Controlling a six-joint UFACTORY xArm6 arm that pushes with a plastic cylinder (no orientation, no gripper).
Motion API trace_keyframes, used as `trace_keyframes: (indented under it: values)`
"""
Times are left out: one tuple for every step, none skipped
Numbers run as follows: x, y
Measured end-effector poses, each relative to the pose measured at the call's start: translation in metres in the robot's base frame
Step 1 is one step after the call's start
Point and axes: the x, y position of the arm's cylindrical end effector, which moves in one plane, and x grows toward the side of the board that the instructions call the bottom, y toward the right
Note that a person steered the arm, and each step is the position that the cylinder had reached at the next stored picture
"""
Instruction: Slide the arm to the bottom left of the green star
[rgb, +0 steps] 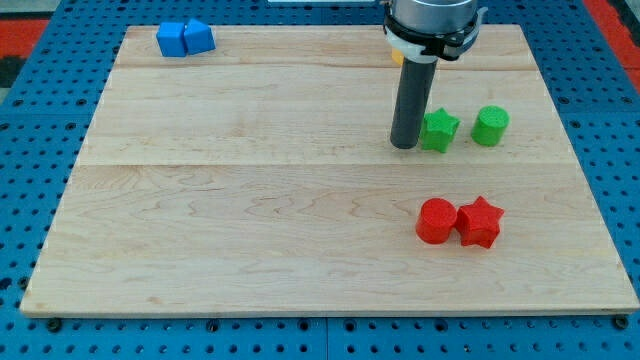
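- My tip (405, 146): lower end of the straight dark rod, resting on the wooden board (250, 230). The arm carries no jaws, so there is nothing to open, close or grip.
- Green star (439, 130): just beside my tip, on the tip's right in the view and slightly higher; whether the two touch cannot be told.
- Green cylinder (490, 126): near the green star, on its right, apart from it.
- Red cylinder (436, 221) and red star (480, 222): touching each other, well below the green star.
- Two blue blocks (184, 38): pressed together, far to the green star's upper left, at the board's corner.
- Yellow piece (397, 58): partly hidden behind the rod, above the green star.
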Motion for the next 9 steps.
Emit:
trace_keyframes:
  values:
    - [0.000,0.001]
    - [0.000,0.002]
    - [0.000,-0.018]
    - [0.000,-0.018]
    - [0.000,-0.018]
    - [0.000,-0.018]
    - [0.000,-0.018]
    - [0.015,-0.010]
    - [0.025,0.004]
